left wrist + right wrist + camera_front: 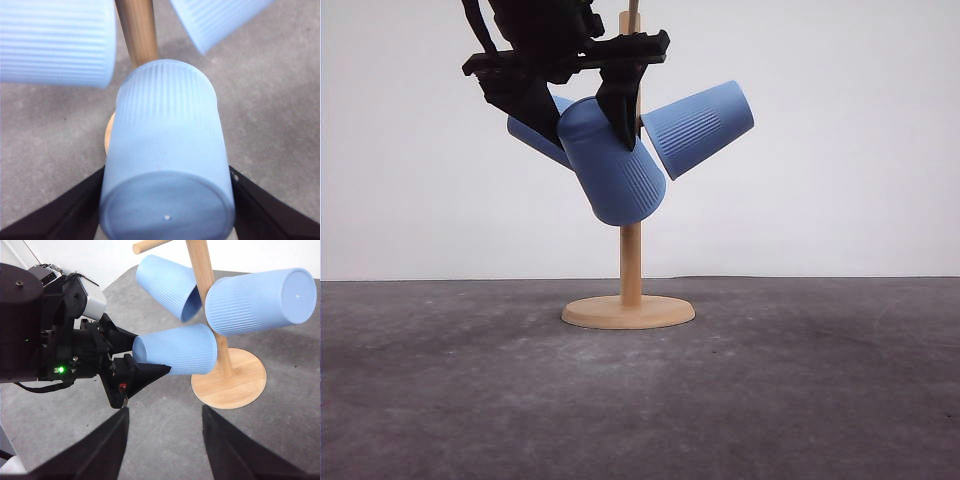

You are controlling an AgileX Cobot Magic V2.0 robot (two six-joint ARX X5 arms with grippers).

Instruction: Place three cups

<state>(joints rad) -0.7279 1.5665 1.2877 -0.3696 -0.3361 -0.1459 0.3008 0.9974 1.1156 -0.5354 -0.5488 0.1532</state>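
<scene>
Two jaws of my left gripper (167, 200) pinch third cup (167, 150) at its base, mouth toward stand (631, 250). Right gripper (162, 440) spread, idle. Two cups (257, 300) already hang. Risk: early release, cup slides off. Right wrist view shows peg seating unclear; left wrist view hides peg.

The grey, mottled desk (800, 400) carries the tan wooden stand (629, 311), its round base resting flat on the surface.

No readable text, label, brand, number or sign appears anywhere.
</scene>
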